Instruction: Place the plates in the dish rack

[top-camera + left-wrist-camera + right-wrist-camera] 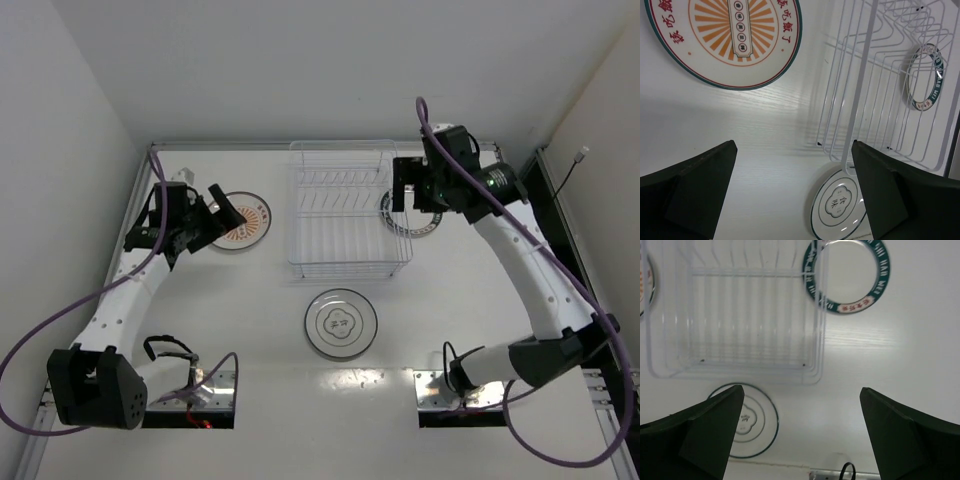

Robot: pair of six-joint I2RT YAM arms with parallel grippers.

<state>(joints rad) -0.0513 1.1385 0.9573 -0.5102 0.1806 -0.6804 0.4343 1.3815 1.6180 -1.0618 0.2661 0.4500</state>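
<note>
Just ahead of left gripper (221, 208), sunburst plate (252, 226).

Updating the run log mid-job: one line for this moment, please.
rack: empty | orange plate: left of rack | green-rim plate: right of rack | white plate: in front | left fingers: open, empty | right fingers: open, empty

Dish rack (345, 242) on the table (470, 300), plates around
Left plate (243, 222) lies left, right plate (850, 275) just right, near plate (341, 323) before it.
</note>
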